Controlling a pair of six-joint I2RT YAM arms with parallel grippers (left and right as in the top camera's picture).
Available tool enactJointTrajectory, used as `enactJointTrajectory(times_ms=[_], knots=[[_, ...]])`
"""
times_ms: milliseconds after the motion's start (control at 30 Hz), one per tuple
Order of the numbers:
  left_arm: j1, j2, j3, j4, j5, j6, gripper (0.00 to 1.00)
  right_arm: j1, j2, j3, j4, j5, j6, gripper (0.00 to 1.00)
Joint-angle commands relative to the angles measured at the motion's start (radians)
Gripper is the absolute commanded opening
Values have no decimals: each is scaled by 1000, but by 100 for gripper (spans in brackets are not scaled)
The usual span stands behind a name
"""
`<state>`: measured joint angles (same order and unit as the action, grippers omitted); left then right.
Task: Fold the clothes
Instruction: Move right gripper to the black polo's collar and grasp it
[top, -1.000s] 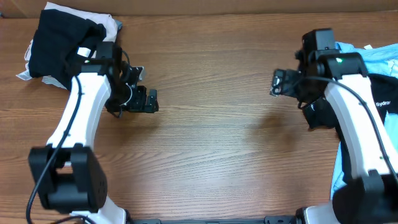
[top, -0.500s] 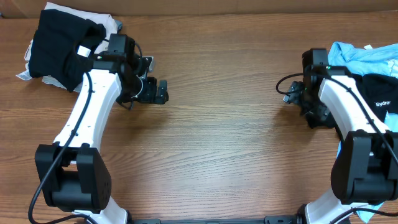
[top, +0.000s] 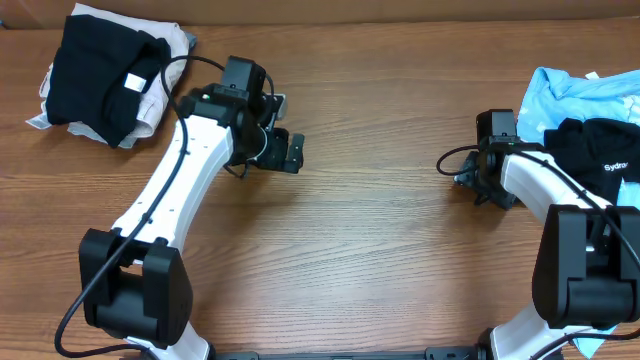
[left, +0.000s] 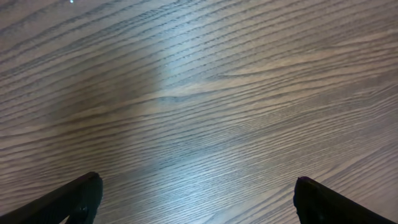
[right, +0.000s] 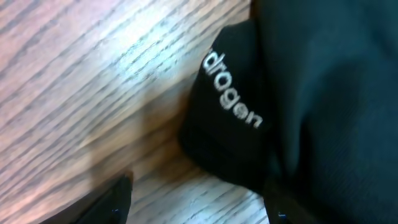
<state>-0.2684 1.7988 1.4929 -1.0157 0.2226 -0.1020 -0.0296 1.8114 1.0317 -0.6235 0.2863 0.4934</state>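
Only white lettering (right: 231, 93) ending "drogen" reads on the black T-shirt (right: 323, 93).

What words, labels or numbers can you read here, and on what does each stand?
"drogen": white, slightly blurred, on the black T-shirt, right wrist view; its start is hidden.
"Sydro": same shirt, overhead view, cut off by the picture's edge.
White label on the folded black garment: too small to read.
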Motion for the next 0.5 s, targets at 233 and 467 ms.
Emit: enactJointTrajectory(times_ms=[233, 467], knots=[[-9, -27, 24, 1, -31, -11, 100, 1, -2, -5, 89, 87, 5, 57], [-9, -27, 24, 0, -38, -11, 100, 0, -2, -11, 112, 141, 5, 54]])
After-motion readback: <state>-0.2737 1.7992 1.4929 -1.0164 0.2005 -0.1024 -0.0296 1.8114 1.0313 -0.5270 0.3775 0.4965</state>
